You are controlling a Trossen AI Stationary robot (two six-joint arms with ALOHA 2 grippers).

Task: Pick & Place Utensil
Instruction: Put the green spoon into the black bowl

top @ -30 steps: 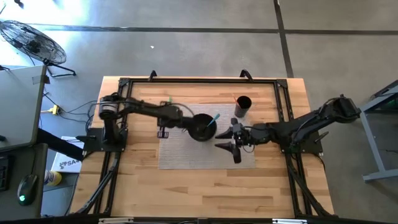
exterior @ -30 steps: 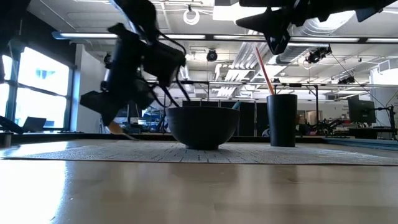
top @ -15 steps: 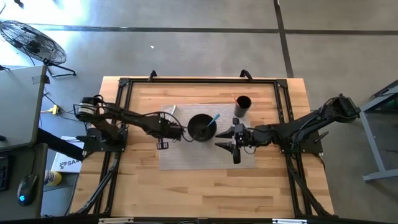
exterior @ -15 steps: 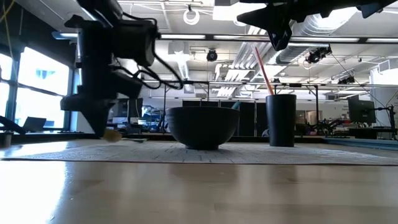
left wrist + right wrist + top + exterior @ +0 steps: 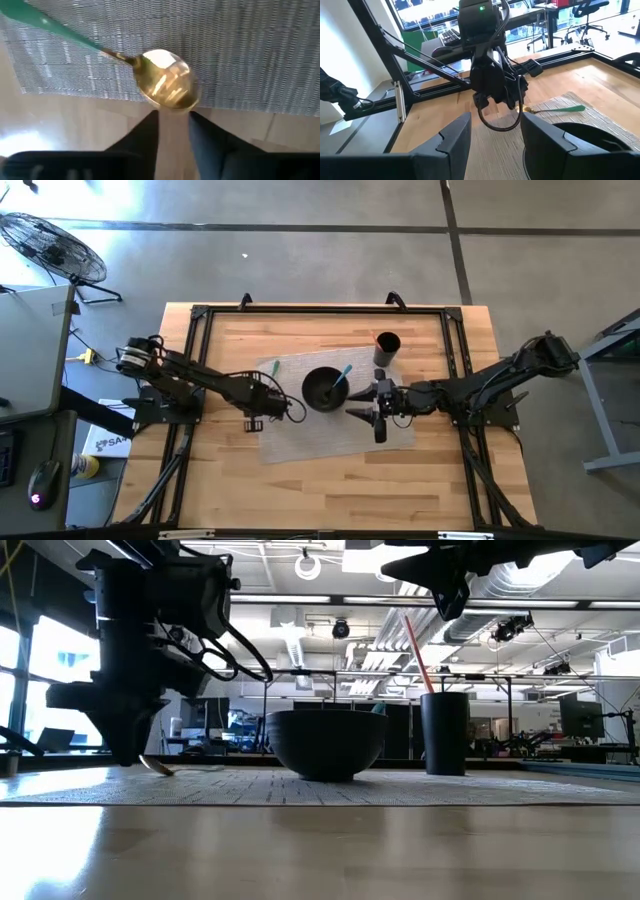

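Observation:
A spoon (image 5: 165,85) with a gold bowl and a green handle (image 5: 45,22) lies at the left edge of the woven grey mat (image 5: 340,435). It also shows in the high view (image 5: 270,368). My left gripper (image 5: 172,122) points down at the spoon's bowl end and is opening. A dark bowl (image 5: 325,388) holding a teal utensil (image 5: 345,370) stands mid-mat. A dark cup (image 5: 387,346) with a red stick (image 5: 415,650) stands far right. My right gripper (image 5: 492,135) hovers open above the mat, right of the bowl. My left gripper has the near tip of the spoon's gold bowl (image 5: 170,106) between its two fingertips (image 5: 150,125). The fingers come from above, pointing down, just off the mat's left edge. The spoon lies almost flat, its green handle (image 5: 565,107) resting on the mat.
The mat lies askew on the wooden table (image 5: 330,490). A black frame (image 5: 320,308) runs along the table's far edge and sides. Bare wood lies left of the mat and along the near edge.
My left gripper has gone from beside the bowl toward the table's left and near edges and down, drawing the spoon with it. The mat has turned, its left side drawn toward the near edge. The cup has shifted slightly with it.

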